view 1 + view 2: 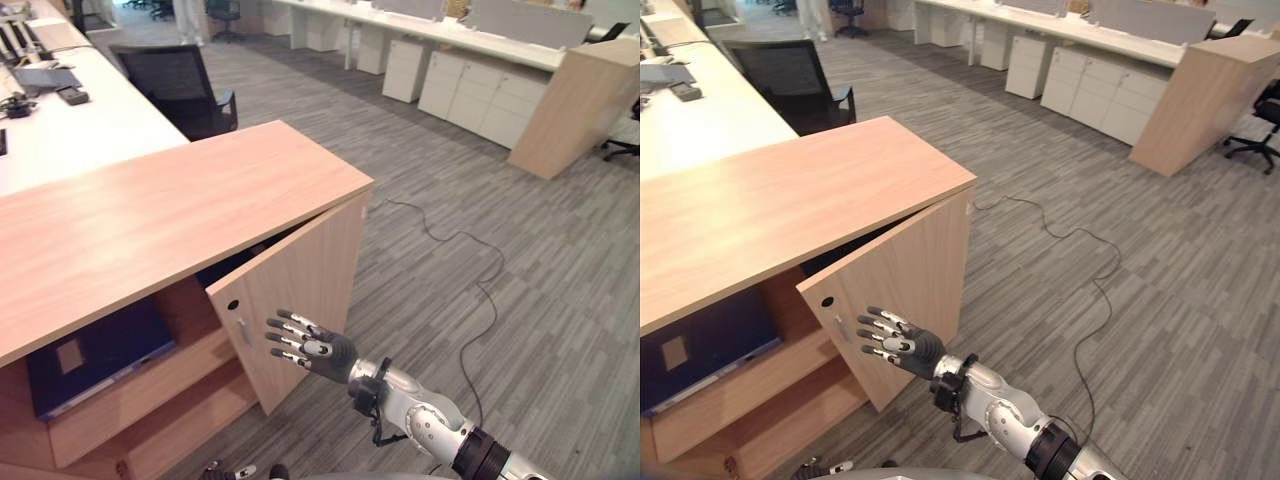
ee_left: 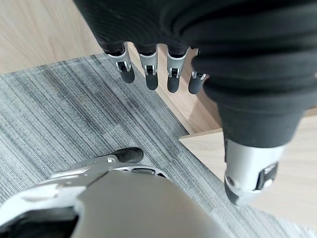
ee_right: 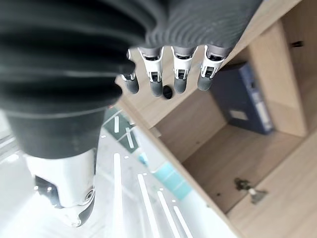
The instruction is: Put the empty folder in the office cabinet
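The dark blue folder (image 1: 95,355) lies flat on the upper shelf inside the low wooden cabinet (image 1: 150,220), towards its left side; it also shows as the folder (image 3: 242,94) past my right fingers. The cabinet door (image 1: 300,290) stands partly open, swung out towards me. My right hand (image 1: 320,350) is open, its fingers straight and spread against the door's outer face beside the small handle. My left hand (image 2: 148,69) hangs low over the carpet by the cabinet's base, fingers relaxed and holding nothing.
A black office chair (image 1: 180,85) and a long white desk (image 1: 70,120) stand behind the cabinet. White drawer units (image 1: 480,95) and a wooden end panel (image 1: 585,105) line the far right. Grey carpet lies to the right of the door. A person's legs (image 1: 187,20) show at the back.
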Motion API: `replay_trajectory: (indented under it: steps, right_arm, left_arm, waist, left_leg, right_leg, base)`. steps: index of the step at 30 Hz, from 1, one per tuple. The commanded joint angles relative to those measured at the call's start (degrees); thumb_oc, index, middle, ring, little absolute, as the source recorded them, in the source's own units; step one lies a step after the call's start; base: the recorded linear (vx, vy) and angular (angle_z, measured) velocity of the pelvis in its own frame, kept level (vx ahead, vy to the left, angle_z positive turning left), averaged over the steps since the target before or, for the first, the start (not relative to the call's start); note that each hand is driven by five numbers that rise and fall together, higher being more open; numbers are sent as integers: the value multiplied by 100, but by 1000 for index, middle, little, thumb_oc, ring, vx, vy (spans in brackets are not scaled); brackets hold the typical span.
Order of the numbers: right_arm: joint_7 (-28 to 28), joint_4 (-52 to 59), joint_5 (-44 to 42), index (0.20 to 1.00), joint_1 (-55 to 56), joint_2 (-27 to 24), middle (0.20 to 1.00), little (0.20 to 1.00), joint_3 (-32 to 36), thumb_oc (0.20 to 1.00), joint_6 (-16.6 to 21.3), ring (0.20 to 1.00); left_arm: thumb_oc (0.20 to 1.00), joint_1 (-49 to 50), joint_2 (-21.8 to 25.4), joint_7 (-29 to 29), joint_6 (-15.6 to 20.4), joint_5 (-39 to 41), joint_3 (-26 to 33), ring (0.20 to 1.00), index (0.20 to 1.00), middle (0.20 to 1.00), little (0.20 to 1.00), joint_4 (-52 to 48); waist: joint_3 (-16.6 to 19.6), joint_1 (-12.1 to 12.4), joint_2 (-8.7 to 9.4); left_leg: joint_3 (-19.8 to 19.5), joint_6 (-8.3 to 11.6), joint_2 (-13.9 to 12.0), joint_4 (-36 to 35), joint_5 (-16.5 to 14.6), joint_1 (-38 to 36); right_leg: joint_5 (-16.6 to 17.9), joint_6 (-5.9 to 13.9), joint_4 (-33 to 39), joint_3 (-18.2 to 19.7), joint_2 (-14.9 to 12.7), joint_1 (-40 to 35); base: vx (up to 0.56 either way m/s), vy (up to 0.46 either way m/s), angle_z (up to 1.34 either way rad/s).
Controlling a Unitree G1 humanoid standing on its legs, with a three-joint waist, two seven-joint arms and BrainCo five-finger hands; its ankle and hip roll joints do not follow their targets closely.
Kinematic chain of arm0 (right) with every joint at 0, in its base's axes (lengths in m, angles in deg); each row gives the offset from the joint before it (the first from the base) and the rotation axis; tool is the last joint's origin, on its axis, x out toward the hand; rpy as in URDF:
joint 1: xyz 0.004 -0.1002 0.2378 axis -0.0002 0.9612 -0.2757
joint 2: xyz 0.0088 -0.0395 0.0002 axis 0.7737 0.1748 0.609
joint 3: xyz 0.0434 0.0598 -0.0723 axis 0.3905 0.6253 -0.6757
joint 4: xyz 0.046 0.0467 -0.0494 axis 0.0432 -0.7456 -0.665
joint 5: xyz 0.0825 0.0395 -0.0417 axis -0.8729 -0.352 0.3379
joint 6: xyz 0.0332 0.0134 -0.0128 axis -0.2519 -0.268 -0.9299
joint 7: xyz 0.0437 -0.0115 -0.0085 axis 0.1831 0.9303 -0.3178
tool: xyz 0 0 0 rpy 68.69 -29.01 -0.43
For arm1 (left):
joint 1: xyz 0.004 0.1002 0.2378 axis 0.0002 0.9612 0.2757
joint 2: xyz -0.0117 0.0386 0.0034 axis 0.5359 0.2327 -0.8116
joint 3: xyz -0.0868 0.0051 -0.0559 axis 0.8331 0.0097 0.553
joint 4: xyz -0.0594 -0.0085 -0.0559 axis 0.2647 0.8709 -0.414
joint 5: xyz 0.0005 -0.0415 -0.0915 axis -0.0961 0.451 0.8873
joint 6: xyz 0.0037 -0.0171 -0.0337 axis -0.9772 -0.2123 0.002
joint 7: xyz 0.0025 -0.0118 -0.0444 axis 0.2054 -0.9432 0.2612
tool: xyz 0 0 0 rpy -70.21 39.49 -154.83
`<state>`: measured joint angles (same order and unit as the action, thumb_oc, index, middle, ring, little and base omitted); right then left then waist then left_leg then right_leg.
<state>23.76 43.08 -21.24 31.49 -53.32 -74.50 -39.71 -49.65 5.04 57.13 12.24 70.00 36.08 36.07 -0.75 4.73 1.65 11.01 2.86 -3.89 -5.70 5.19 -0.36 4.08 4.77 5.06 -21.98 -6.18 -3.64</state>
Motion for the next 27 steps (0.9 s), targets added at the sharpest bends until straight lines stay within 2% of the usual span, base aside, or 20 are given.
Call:
replay_trajectory:
  steps: [1, 3, 4, 5, 6, 8, 9, 10, 11, 12, 13, 14, 16, 18, 19, 20, 21, 22, 24, 27]
  right_arm:
    - [-216, 60, 174, 1000, -137, 140, 1000, 1000, 78, 1000, 199, 1000]
    - [-99, -354, 784, 1000, -72, -15, 1000, 1000, 272, 1000, 246, 1000]
    - [79, -1144, 1311, 1000, -21, 53, 1000, 1000, 542, 1000, 178, 1000]
    - [78, -1147, 1312, 1000, -22, 55, 1000, 1000, 542, 1000, 179, 1000]
    - [193, -1700, 1506, 1000, 87, 201, 1000, 1000, 748, 1000, 55, 1000]
    - [439, -2689, 1836, 1000, 149, 426, 1000, 1000, 1191, 1000, 70, 1000]
    - [606, -3274, 1868, 1000, 176, 588, 1000, 1000, 1479, 1000, 3, 1000]
    - [913, -4347, 1832, 1000, 253, 830, 1000, 1000, 2192, 1000, -10, 1000]
    - [906, -4363, 1834, 1000, 241, 836, 1000, 1000, 2201, 1000, -4, 1000]
    - [1220, -5086, 1577, 1000, 197, 948, 1000, 1000, 2925, 1000, -2, 1000]
    - [1365, -5409, 1292, 1000, 122, 964, 1000, 1000, 3341, 1000, 64, 1000]
    - [1362, -5417, 1291, 1000, 114, 961, 1000, 1000, 3346, 1000, 66, 1000]
    - [1610, -5905, 877, 1000, 24, 898, 1000, 1000, 4037, 1000, 186, 1000]
    - [1850, -6530, 666, 1000, 0, 779, 1000, 1000, 4628, 1000, 225, 1000]
    - [1846, -6540, 667, 1000, -7, 778, 1000, 1000, 4632, 1000, 227, 1000]
    - [1936, -6780, 753, 1000, 0, 743, 1000, 1000, 4783, 1000, 224, 1000]
    - [2043, -6936, 959, 1000, -7, 730, 1000, 1000, 4868, 1000, 230, 1000]
    - [2042, -6937, 961, 1000, -7, 730, 1000, 1000, 4868, 1000, 231, 1000]
    - [2126, -7093, 1087, 1000, 82, 738, 1000, 1000, 4915, 1000, 244, 1000]
    - [2182, -7067, 1023, 1000, 115, 744, 1000, 1000, 4932, 1000, 311, 1000]
  left_arm:
    - [1000, -559, 170, -28, 156, 2, -235, 1000, 1000, 1000, 1000, 310]
    - [1000, -620, 164, -117, 180, -36, -362, 1000, 1000, 1000, 1000, 371]
    - [1000, -700, 130, -196, 210, -66, -530, 1000, 1000, 1000, 1000, 430]
    - [1000, -701, 131, -196, 211, -66, -530, 1000, 1000, 1000, 1000, 431]
    - [1000, -725, 117, -285, 229, -103, -644, 1000, 1000, 1000, 1000, 424]
    - [1000, -730, 134, -365, 229, -151, -832, 1000, 1000, 1000, 1000, 376]
    - [1000, -754, 136, -397, 214, -198, -941, 1000, 1000, 1000, 1000, 359]
    - [1000, -843, 157, -377, 190, -336, -1188, 1000, 1000, 1000, 1000, 379]
    - [1000, -850, 160, -376, 190, -336, -1191, 1000, 1000, 1000, 1000, 380]
    - [1000, -971, 162, -322, 191, -336, -1318, 1000, 1000, 1000, 1000, 385]
    - [1000, -1033, 129, -288, 207, -286, -1337, 1000, 1000, 1000, 1000, 408]
    - [1000, -1040, 127, -287, 208, -285, -1340, 1000, 1000, 1000, 1000, 410]
    - [1000, -1100, 79, -241, 241, -206, -1332, 1000, 1000, 1000, 1000, 447]
    - [1000, -1094, 92, -242, 232, -208, -1289, 1000, 1000, 1000, 1000, 575]
    - [1000, -1097, 92, -242, 233, -207, -1291, 1000, 1000, 1000, 1000, 576]
    - [1000, -1085, 115, -240, 225, -223, -1248, 1000, 1000, 1000, 1000, 680]
    - [1000, -961, 79, -207, 203, -139, -1128, 1000, 1000, 1000, 1000, 824]
    - [1000, -960, 78, -206, 204, -139, -1128, 1000, 1000, 1000, 1000, 825]
    - [1000, -799, 21, -150, 219, 115, -842, 1000, 1000, 1000, 1000, 968]
    - [1000, -698, -84, -91, 211, 259, -762, 1000, 1000, 1000, 1000, 1063]
  waist:
    - [-183, 232, 189]
    - [-203, 252, 123]
    - [-219, 241, 50]
    - [-221, 237, 51]
    - [-219, 244, -29]
    - [-292, 193, -113]
    - [-359, 135, -157]
    - [-453, -25, -255]
    - [-457, -20, -244]
    - [-490, -204, -348]
    - [-462, -296, -402]
    - [-450, -288, -409]
    - [-479, -495, -485]
    - [-529, -720, -392]
    - [-530, -720, -396]
    - [-487, -701, -320]
    - [-406, -649, -261]
    - [-406, -661, -264]
    - [-307, -564, -188]
    - [-299, -503, -124]
  left_leg:
    - [-181, -59, 265, 117, -505, -139]
    - [-407, -125, 369, 126, -495, -80]
    - [-604, -206, 468, 115, -502, -81]
    - [-607, -207, 470, 115, -501, -81]
    - [-744, -228, 518, 97, -603, -175]
    - [-936, -351, 666, 94, -636, -271]
    - [-1045, -431, 769, 88, -657, -347]
    - [-1348, -540, 934, 70, -649, -426]
    - [-1347, -544, 946, 71, -649, -424]
    - [-1634, -557, 966, 70, -524, -352]
    - [-1773, -516, 935, 70, -517, -329]
    - [-1770, -515, 928, 70, -510, -309]
    - [-2035, -418, 877, 107, -490, -294]
    - [-2392, -377, 976, 183, -516, -243]
    - [-2395, -377, 972, 189, -523, -243]
    - [-2481, -363, 1008, 253, -579, -206]
    - [-2518, -321, 958, 311, -620, -182]
    - [-2530, -319, 955, 314, -623, -183]
    - [-2593, -206, 802, 418, -696, -159]
    - [-2735, -90, 672, 663, -779, -72]
  right_leg:
    - [-95, 381, -142, -2, -383, 74]
    - [-116, 414, -369, -194, -548, 83]
    - [-144, 445, -635, -384, -728, 92]
    - [-146, 446, -638, -388, -731, 91]
    - [-302, 505, -874, -432, -819, 51]
    - [-320, 520, -1543, -484, -1112, 155]
    - [-160, 552, -1931, -430, -1298, 234]
    - [194, 547, -2637, -150, -1531, 393]
    - [185, 555, -2664, -139, -1548, 409]
    - [243, 317, -2901, 453, -1376, 724]
    - [48, 251, -2806, 913, -1132, 867]
    - [65, 247, -2790, 914, -1124, 882]
    - [-409, 235, -2373, 1839, -553, 1092]
    - [-491, 368, -1645, 2840, 59, 1131]
    - [-480, 366, -1619, 2834, 62, 1115]
    - [-456, 373, -1297, 2822, 54, 960]
    - [-427, 354, -1093, 2634, 63, 826]
    - [-422, 351, -1076, 2620, 63, 812]
    - [-408, 255, -745, 2420, 160, 612]
    - [-467, 150, -604, 2230, 267, 453]
  base:
    - [-18, 100, 33]
    - [-16, 143, 59]
    - [-11, 153, 65]
    - [59, 175, 60]
    - [69, 144, 61]
    - [62, 238, 65]
    - [37, 310, 63]
    - [17, 235, 69]
    - [-83, 185, 104]
    - [-91, 27, 115]
    - [-93, 25, 132]
    - [13, -48, 103]
    - [52, -98, 90]
    - [66, -174, 84]
    - [65, -186, 104]
    - [118, -262, 105]
    - [117, -263, 88]
    - [122, -266, 64]
    - [108, -304, 38]
    - [63, -330, 36]
